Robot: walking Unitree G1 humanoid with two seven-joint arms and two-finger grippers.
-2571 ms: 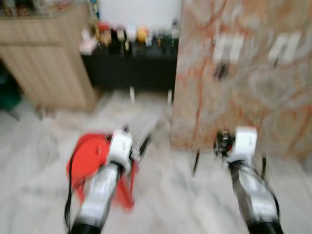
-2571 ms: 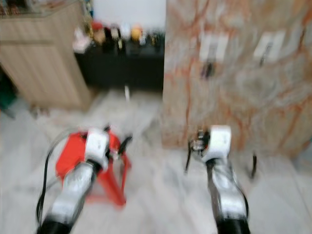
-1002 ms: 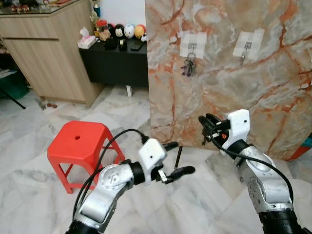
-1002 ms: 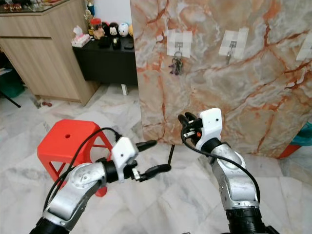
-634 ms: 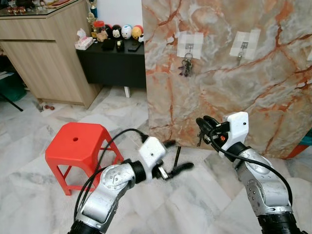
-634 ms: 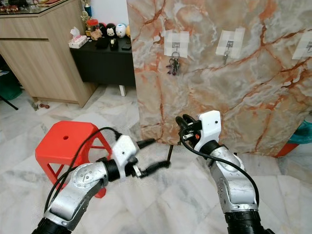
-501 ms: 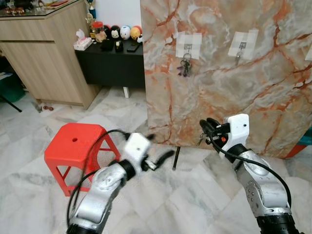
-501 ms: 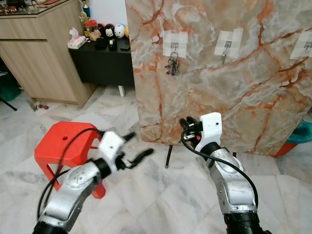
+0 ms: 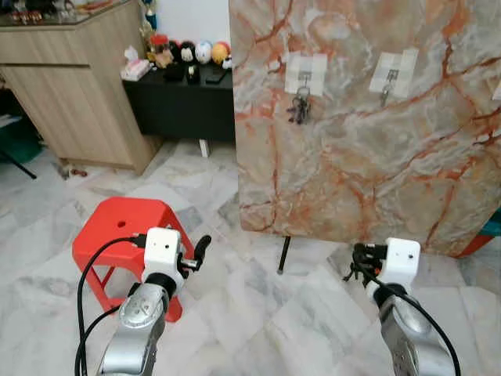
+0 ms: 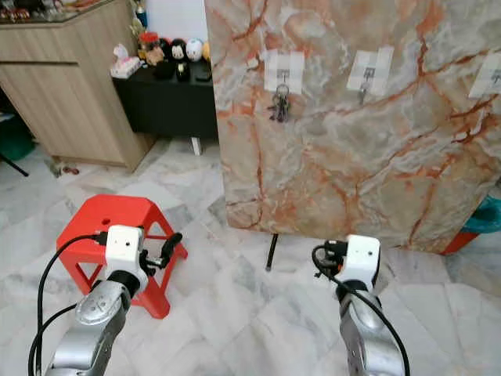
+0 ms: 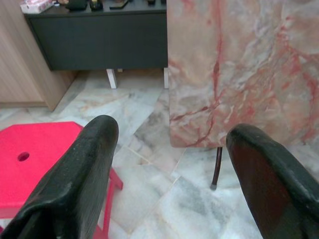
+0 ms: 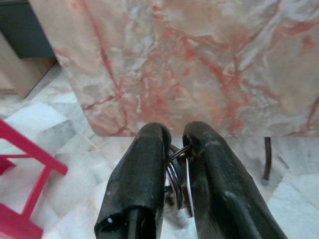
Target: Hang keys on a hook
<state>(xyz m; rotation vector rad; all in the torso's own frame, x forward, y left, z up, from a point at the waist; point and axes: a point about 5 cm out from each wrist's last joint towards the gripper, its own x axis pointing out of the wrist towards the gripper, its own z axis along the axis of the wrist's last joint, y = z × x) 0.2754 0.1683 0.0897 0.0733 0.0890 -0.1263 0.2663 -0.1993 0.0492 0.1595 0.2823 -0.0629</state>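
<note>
A marble slab (image 9: 360, 125) stands on thin legs across the room, with taped hooks along its upper part: one hook (image 9: 304, 77) already carries a bunch of keys (image 9: 300, 108), the next hook (image 9: 391, 76) holds a small silver key. To its left sit a wood cabinet (image 9: 70, 86) and a dark sideboard (image 9: 184, 98); a red stool (image 9: 117, 235) stands on the pale tiled floor (image 9: 258, 313).

Both arms have dropped within the last second. The right gripper (image 9: 356, 262), raised toward the slab half a second ago, now hangs low and near the body, well below the hooks. Its fingers (image 12: 144, 174) are pinched shut on the key ring (image 12: 178, 172), so the keys to be hung are in its grasp. The left gripper (image 9: 196, 254), which reached out toward the middle a moment ago, has swung back beside the stool, fingers (image 11: 84, 169) spread wide and holding nothing.

The lowering looks like a retreat from the reach, not progress: hanging is not yet done, and the right arm must likely rise again toward a hook.
</note>
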